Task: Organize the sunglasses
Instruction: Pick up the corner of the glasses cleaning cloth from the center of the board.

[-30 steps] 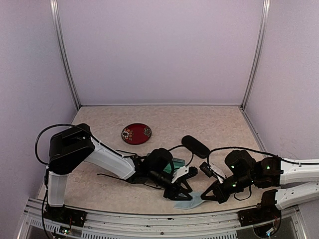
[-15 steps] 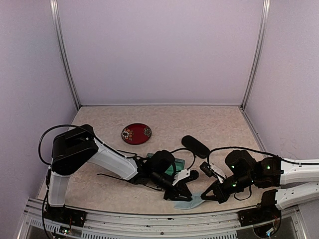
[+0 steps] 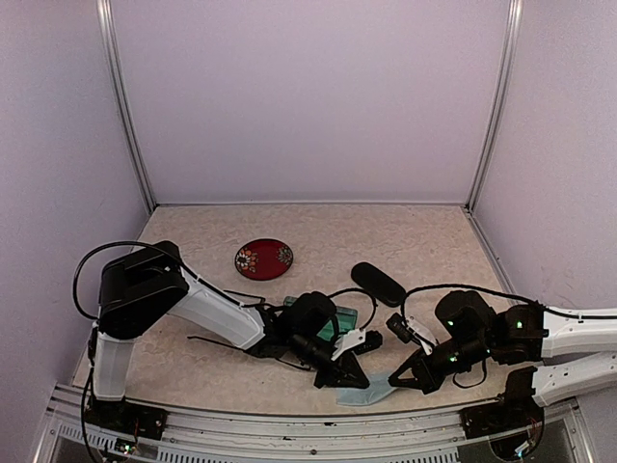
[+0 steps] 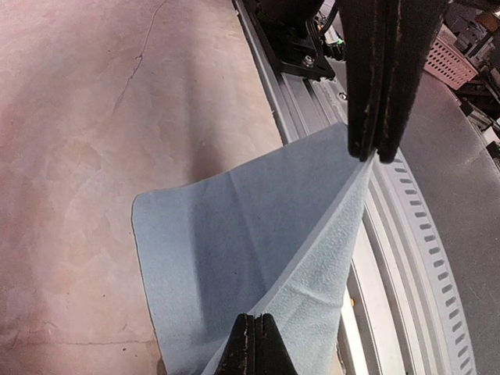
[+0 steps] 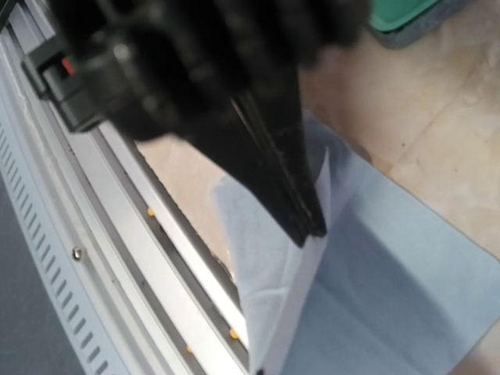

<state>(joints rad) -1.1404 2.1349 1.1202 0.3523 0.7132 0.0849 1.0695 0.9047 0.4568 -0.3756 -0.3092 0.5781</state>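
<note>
Blue-grey cloth [image 4: 226, 250] at near table [image 4: 78, 117] edge, left gripper [image 4: 251, 348] and right gripper [image 4: 373, 144] both clamped on its raised fold: lift evenly, avoid tugging; sunglasses not discernible in any view.

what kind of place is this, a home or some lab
Most likely a robot test booth in a lab, not a home: bare lilac wall panels held in metal posts, and two robot arms bolted at the near edge of a table.
</note>
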